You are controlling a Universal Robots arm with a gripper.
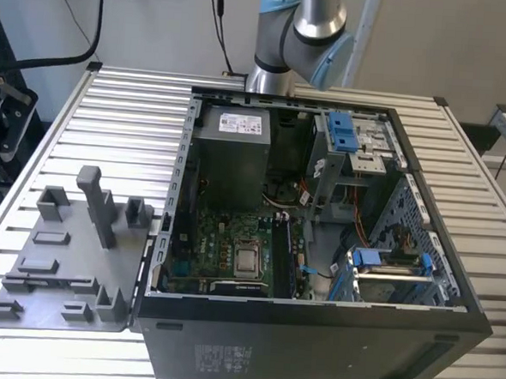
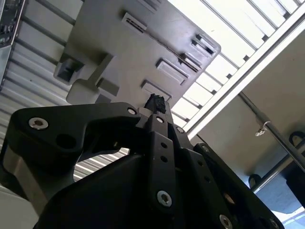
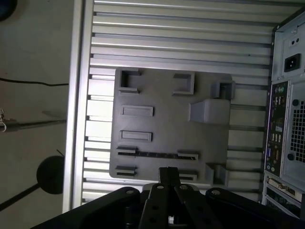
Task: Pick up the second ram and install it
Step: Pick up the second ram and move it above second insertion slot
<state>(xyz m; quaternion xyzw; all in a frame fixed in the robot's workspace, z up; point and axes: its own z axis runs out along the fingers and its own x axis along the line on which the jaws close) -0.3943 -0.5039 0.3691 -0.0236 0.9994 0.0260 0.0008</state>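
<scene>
A thin dark strip, the second ram [image 3: 157,154] seen edge-on, stands between two small holders on the grey fixture tray [image 3: 167,131] in the first wrist view. My black gripper [image 3: 167,172] hangs high above the tray, its tips close beside that strip in the picture. The fingertips are pressed together and shut, with nothing between them. The second wrist view also has the shut gripper [image 2: 155,102] over the tray [image 2: 119,52]. In the exterior view the tray [image 1: 59,264] lies at the exterior view's left of the open computer case [image 1: 315,303].
The case lies on a slatted metal table [image 1: 120,121] with its green motherboard [image 1: 224,239] facing up; a dark stick [image 1: 281,256] stands in its slots. A tall post [image 1: 95,201] rises from the tray. The arm's base [image 1: 297,29] is behind the case.
</scene>
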